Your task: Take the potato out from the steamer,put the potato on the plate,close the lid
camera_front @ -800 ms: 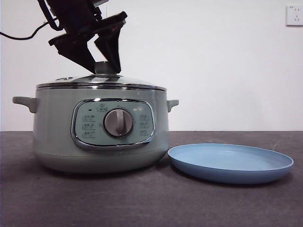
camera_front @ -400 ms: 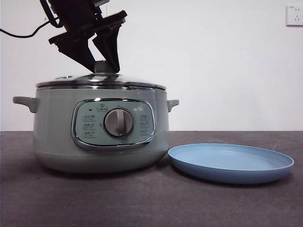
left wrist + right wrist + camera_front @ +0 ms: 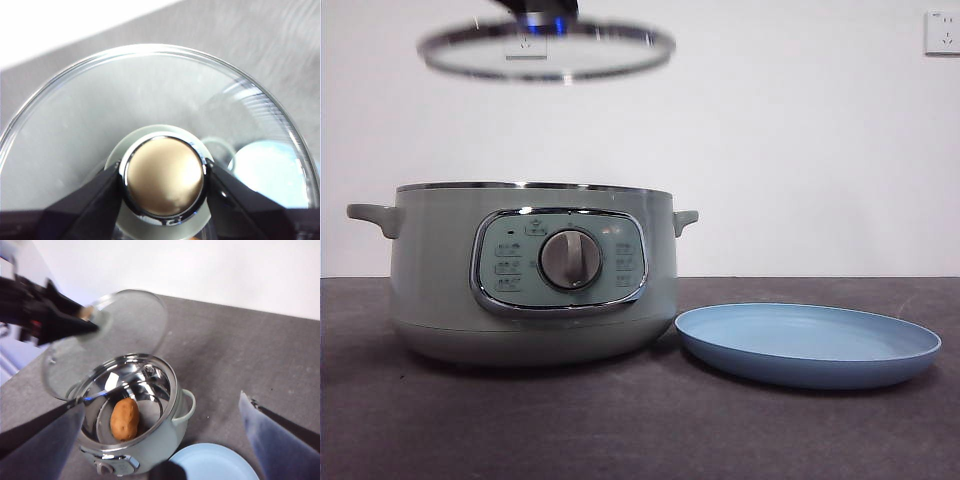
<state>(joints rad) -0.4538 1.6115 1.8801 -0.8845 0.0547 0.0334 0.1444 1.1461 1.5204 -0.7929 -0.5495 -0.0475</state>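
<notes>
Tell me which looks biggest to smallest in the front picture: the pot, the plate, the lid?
1. Pot, clearly biggest.
2. Plate and lid: about equally wide, so I won't rank them; the lid hangs high above the pot.

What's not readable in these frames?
- Front view: brown oval potato hidden by pale green steamer wall.
- Front view: left gripper cut off by top edge above clear glass lid.
- Right wrist view: right gripper blurred, close to the lens.
- Front view: panel button labels too small.

No text is readable; the steamer (image 3: 532, 272) panel's button markings are too small.
</notes>
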